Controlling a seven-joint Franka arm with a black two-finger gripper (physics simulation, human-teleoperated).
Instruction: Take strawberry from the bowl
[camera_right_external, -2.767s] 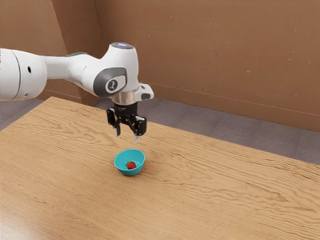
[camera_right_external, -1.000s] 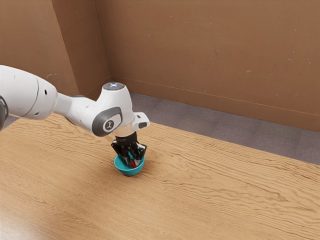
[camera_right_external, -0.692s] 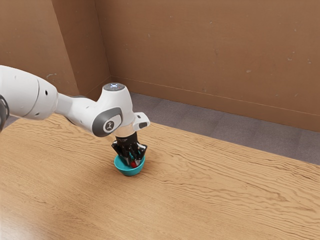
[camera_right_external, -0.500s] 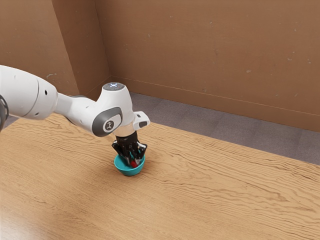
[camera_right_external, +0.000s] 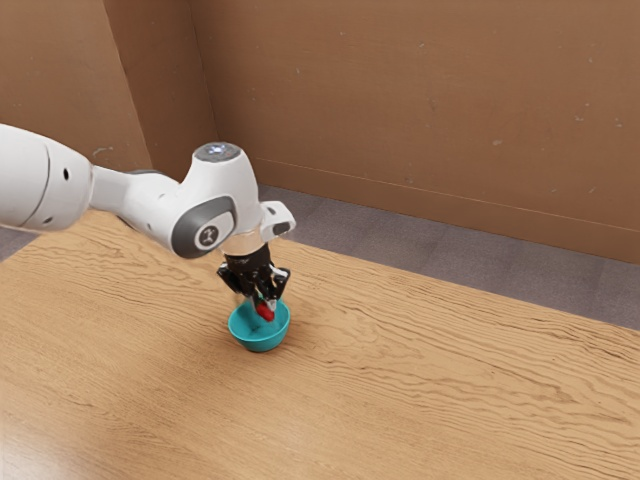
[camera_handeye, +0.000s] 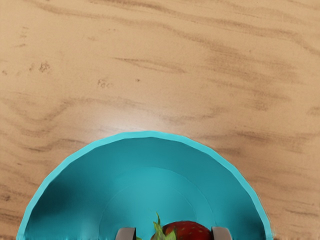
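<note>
Counter: pale brown wood-grained counter (camera_right_external: 450, 380), backed by a plain brown wall (camera_right_external: 400, 100); the round teal bowl (camera_right_external: 259, 343) is stood upright on it.
Arm: white jointed arm (camera_right_external: 135, 190) is brought in from the exterior view's left, its hand reaching down over the bowl.
Pincer: black two-finger pincer (camera_right_external: 260, 305), closed to the berry's width; the strawberry is pinched, one fingertip at each side.
Strawberry: red, green-leaved strawberry (camera_right_external: 265, 312) is carried between the fingertips, over the bowl's hollow and seemingly off its floor; how far it clears the rim cannot be told.
Berry's long axis: seemingly laid across the grip, leafy crown toward one fingertip and red body toward the other.
Bowl: to be cleared by a straight lift, it is judged, before any sideways travel; the rim could be knocked, or the berry rolled out of a crown-end grip.
Progress: grasp judged made, removal from the bowl unfinished.
</note>
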